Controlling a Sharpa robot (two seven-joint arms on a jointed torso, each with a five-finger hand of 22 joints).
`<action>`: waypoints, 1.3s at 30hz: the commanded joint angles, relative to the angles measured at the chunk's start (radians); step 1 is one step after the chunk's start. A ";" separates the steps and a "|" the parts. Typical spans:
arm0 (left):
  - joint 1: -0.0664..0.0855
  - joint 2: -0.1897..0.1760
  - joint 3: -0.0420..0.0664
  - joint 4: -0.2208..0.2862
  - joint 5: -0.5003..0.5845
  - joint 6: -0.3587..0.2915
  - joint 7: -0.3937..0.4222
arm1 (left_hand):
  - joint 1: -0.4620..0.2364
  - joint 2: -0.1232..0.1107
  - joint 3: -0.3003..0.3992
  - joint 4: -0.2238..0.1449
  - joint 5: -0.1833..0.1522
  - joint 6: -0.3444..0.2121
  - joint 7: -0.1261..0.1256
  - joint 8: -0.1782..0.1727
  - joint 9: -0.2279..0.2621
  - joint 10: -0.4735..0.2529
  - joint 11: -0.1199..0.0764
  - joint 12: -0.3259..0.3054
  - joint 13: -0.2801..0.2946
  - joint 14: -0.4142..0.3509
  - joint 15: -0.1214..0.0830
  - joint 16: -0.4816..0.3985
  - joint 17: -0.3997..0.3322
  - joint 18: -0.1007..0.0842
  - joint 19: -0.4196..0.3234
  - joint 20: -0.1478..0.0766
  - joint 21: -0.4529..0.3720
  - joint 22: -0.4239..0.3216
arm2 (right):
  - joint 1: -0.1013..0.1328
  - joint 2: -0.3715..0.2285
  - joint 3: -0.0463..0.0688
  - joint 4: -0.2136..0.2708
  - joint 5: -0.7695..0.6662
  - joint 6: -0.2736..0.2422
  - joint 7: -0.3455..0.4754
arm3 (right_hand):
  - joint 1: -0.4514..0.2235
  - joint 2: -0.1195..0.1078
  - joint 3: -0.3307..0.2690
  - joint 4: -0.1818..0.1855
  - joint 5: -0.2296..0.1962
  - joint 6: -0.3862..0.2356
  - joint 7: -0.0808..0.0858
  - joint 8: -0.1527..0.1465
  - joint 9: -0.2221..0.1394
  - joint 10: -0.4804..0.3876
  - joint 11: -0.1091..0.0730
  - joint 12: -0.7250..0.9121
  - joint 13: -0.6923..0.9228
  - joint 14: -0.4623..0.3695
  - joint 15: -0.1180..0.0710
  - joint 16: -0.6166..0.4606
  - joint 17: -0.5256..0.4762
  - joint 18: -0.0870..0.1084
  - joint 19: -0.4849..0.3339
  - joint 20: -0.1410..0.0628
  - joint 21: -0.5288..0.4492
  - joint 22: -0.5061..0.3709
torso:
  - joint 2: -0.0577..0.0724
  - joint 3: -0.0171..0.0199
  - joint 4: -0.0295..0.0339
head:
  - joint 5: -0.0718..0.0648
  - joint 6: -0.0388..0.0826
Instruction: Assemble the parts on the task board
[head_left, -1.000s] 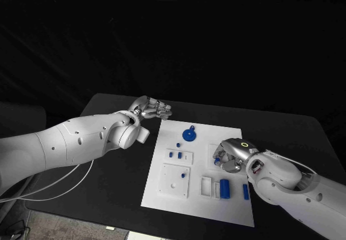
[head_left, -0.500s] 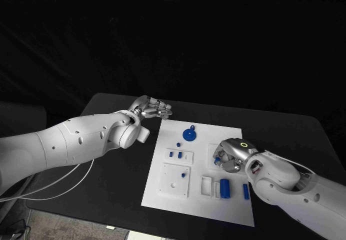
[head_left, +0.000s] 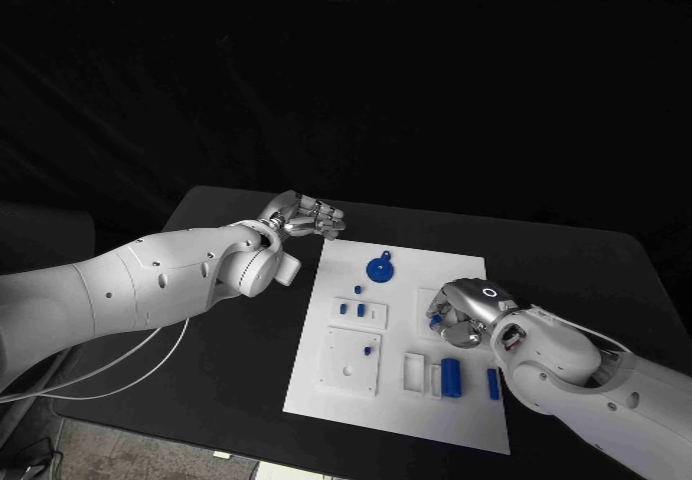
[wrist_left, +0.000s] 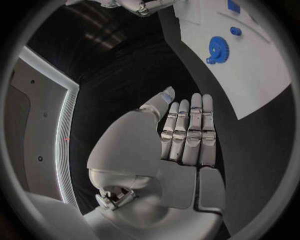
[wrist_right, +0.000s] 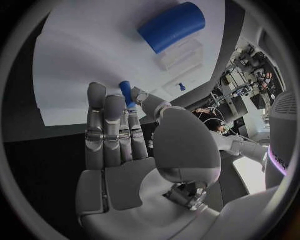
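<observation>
Change: while the board and its pieces are found lying as they did a second ago, the right hand (head_left: 464, 312) too is seen to have stayed in place, low over the right-hand middle of the task board (head_left: 332, 400).
Meaning: no piece has been newly seated in that time; the step in hand is judged to be steady holding of a pinched piece, not yet a placement.
Right hand: a small blue part (wrist_right: 126, 93) is pinched between the thumb and the fingertips, the other fingers being held straight and close together; the exact socket below it is hidden by the hand.
Left hand: the left hand (head_left: 300, 216) is held off the board's far left corner, over the table (head_left: 231, 360); its fingers lie straight and pressed together with nothing in them.
Blue gear: a blue gear (head_left: 378, 269) lies flat on the board near its far edge.
Holders: three white holders are seen on the board's near half.
Contents: a blue cylinder (head_left: 451, 376) rests beside the near-right holder; small blue pegs appear to stand in the two left-hand holders.
</observation>
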 joint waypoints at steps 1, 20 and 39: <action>0.001 0.000 0.001 -0.001 0.004 0.011 0.009 | -0.007 0.003 -0.006 0.002 0.005 -0.002 -0.005 -0.002 0.000 -0.009 -0.001 0.000 0.000 -0.005 0.001 -0.003 0.000 0.015 0.001 0.003 -0.002 -0.001 | -0.009 -0.001 -0.005 0.009 0.007 -0.026 -0.010 | -0.005 0.002 0.008 0.002 0.001 0.011 0.000 0.007 0.002 0.025 -0.014 0.005 0.001 0.001 -0.007 0.005 0.001 0.021 0.029 -0.006 0.004 0.004 | 0.000 0.0000 0.0004 | 0.002 0.001; 0.001 -0.002 0.001 -0.012 0.004 0.010 0.010 | -0.007 0.003 -0.006 0.002 0.005 -0.002 -0.005 -0.002 0.000 -0.009 -0.001 0.000 0.000 -0.005 0.001 -0.003 0.000 0.015 0.001 0.003 -0.002 -0.001 | -0.008 -0.040 0.072 0.109 0.121 -0.028 -0.004 | -0.008 0.000 0.015 0.004 0.005 0.015 -0.001 0.007 0.002 0.029 -0.015 0.005 0.001 0.000 -0.010 0.005 0.000 0.020 0.027 -0.009 0.004 0.015 | 0.000 -0.0009 -0.0012 | 0.020 -0.001; 0.001 0.011 0.001 -0.014 0.005 0.010 0.012 | -0.007 0.003 -0.006 0.002 0.005 -0.002 -0.005 -0.002 0.000 -0.009 -0.001 0.000 0.000 -0.005 0.001 -0.003 0.000 0.015 0.001 0.003 -0.002 -0.001 | -0.009 0.072 0.024 0.151 0.101 -0.032 0.034 | -0.008 0.007 0.011 0.000 0.005 0.013 -0.001 0.007 0.002 0.028 -0.014 0.005 0.001 0.000 -0.011 0.003 -0.001 0.020 0.028 -0.010 0.000 0.020 | 0.000 -0.0005 0.0006 | 0.060 -0.008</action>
